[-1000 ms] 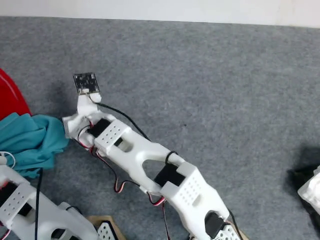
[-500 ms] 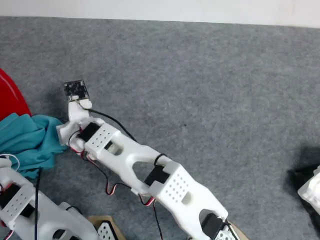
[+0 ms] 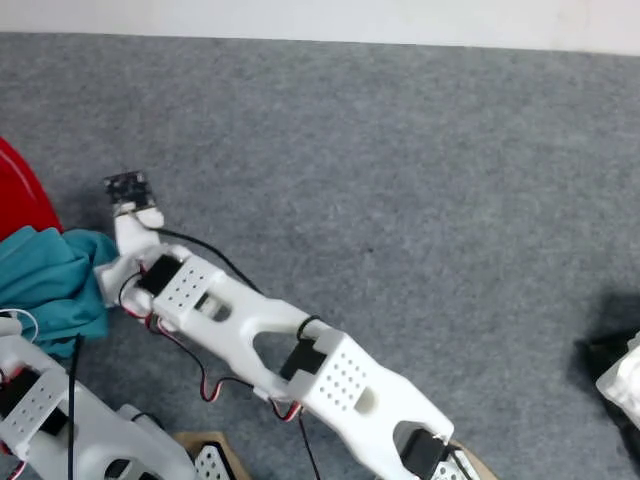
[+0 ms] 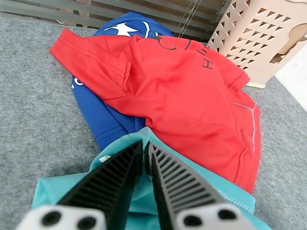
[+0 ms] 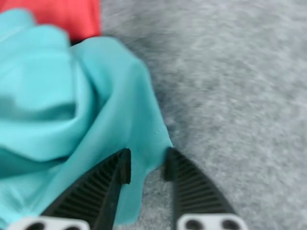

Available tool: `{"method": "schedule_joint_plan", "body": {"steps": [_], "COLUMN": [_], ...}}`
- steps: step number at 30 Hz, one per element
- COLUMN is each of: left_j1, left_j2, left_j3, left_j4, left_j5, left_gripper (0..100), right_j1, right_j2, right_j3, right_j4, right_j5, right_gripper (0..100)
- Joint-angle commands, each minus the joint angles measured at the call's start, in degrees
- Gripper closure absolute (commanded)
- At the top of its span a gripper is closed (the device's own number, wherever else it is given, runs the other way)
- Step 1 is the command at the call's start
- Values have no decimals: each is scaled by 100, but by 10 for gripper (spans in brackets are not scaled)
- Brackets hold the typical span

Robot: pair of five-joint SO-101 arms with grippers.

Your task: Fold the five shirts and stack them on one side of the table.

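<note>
Right claw (image 5: 146, 163): jaws narrowly parted. The free corner of the teal shirt (image 5: 57, 120) lies in the gap, against one jaw, with bare grey worktop (image 3: 400, 180) showing beside the other. I judge it not yet clamped.

Left claw (image 4: 144, 146): jaws pressed almost together. A peak of the same teal cloth rises to the tips, so I read it as pinched there, though the contact itself is hidden.

Position: from the high view the teal shirt is bunched at the worktop's edge on that picture's left, unfolded. The right arm lies stretched across the worktop with its wrist at the cloth's near margin. The left arm's base sits just beside the heap, so it is the nearer of the two.

Beyond the left claw: a red shirt (image 4: 182, 100) lying loosely rumpled, overlapping a blue shirt (image 4: 103, 120). Past those stands a beige perforated basket (image 4: 259, 33).

Judgement: the bulk of the teal shirt lies wholly to one side of the right claw, towards the left claw. The next move depends on the right claw closing on that corner, so the cloth can be drawn out between the two holds. Risk: only a thin edge sits in the gap and may slip.
</note>
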Motion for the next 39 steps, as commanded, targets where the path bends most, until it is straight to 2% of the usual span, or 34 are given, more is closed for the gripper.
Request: {"method": "schedule_joint_plan", "body": {"steps": [1, 4, 8, 11, 15, 20, 25, 32, 35, 39], "left_j1": [-31, -31, -40, 4, 541, 1420, 1859, 2510, 2563, 2598], "left_j2": [-66, -66, -75, -101, -66, -57, -57, -57, -57, -66], "left_j3": [-31, -31, -40, -92, -259, -163, 198, 198, -92, -778], "left_j4": [-105, -105, -114, -123, -431, -1178, -1820, -2558, -2954, -2945], "left_j5": [-18, -18, -18, -9, -9, -9, -9, -9, 510, 1327], "left_gripper": [993, 993, 993, 993, 993, 993, 993, 993, 993, 993], "right_j1": [-119, -110, 75, 470, 998, 1490, 1587, 2343, 2791, 3301], "right_j2": [-92, -92, -92, -145, -303, -725, -919, -1956, -2571, -3591], "right_j3": [-312, -286, -259, -295, -497, -514, -558, -514, -523, -523], "right_j4": [-13, -13, 48, 585, 1279, 1613, 1938, 2026, 2255, 2536], "right_j5": [747, 862, 862, 826, 818, 818, 818, 870, 870, 923], "right_gripper": [952, 995, 991, 991, 991, 991, 991, 991, 991, 991]}}
